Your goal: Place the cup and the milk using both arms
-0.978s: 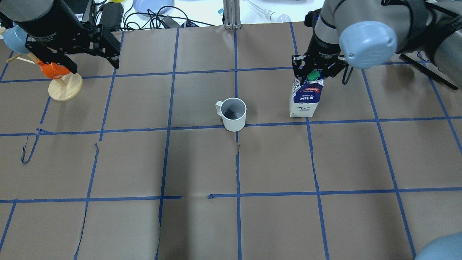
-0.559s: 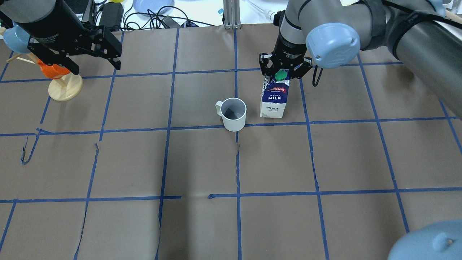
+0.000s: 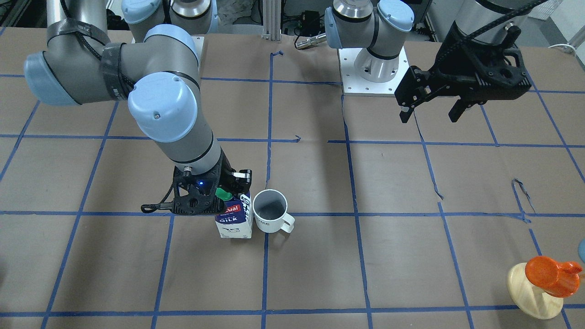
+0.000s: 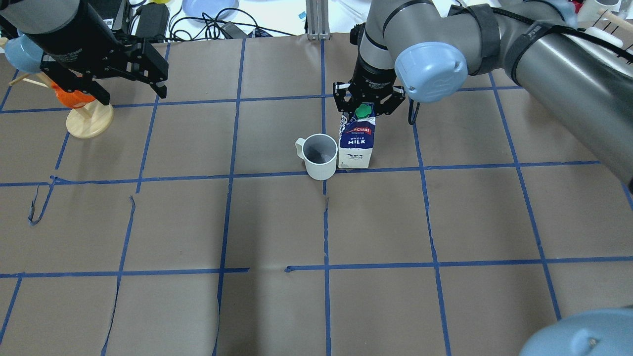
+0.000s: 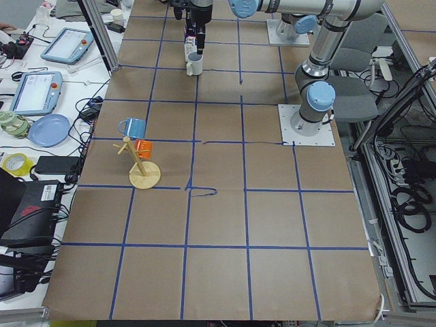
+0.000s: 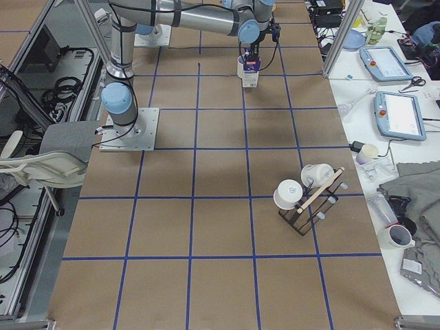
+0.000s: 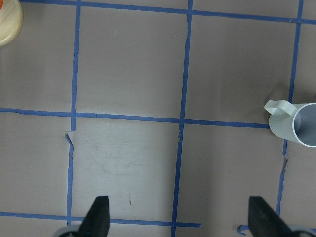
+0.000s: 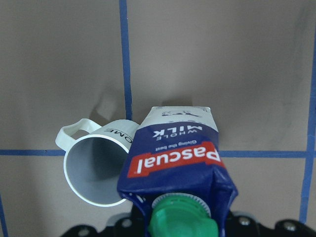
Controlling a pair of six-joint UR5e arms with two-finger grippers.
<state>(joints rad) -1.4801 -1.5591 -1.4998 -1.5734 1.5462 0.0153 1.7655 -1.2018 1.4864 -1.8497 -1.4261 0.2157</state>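
Right claw (image 4: pixel 364 109) grips the milk (image 4: pixel 355 146) beside the cup (image 4: pixel 320 158); wooden stand (image 4: pixel 90 122) well apart.

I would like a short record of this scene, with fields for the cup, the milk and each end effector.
cup: upright on the table, nothing inside, not held
milk: upright, close beside the cup, opposite its handle; contact unclear
right end effector: shut on the milk's top
left end effector: open, empty, above the table, apart from the cup
other: orange cup on a wooden stand, well away from the left end effector
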